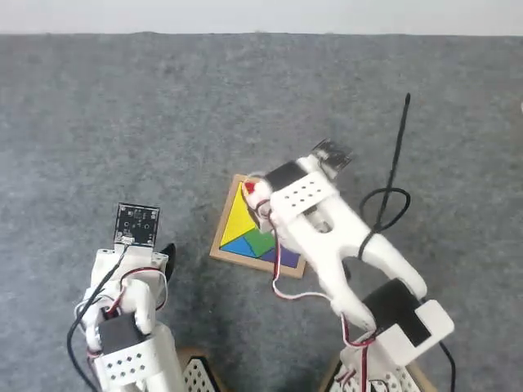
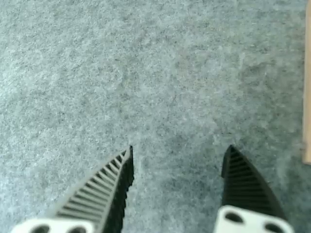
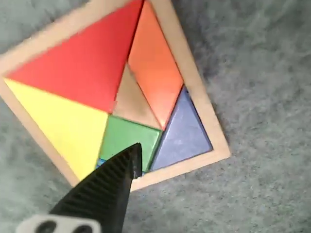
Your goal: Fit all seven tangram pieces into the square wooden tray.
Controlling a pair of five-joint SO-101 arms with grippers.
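Observation:
The square wooden tray (image 1: 222,251) lies mid-table with coloured pieces in it. In the right wrist view the tray (image 3: 204,104) holds a red triangle (image 3: 82,63), a yellow triangle (image 3: 63,121), an orange piece (image 3: 153,68), a green square (image 3: 129,138) and a purple-blue triangle (image 3: 182,131). A small triangular patch of bare wood (image 3: 131,104) shows between them. My right gripper (image 3: 121,174) hangs over the tray's green and blue corner; in the high view the right gripper (image 1: 260,196) sits above the tray. My left gripper (image 2: 180,150) is open over bare carpet, left of the tray.
Grey carpet (image 1: 122,122) covers the whole table. The tray's edge (image 2: 307,97) shows beside my left gripper. A black cable (image 1: 396,163) loops up behind the right arm. Both arm bases stand at the near edge.

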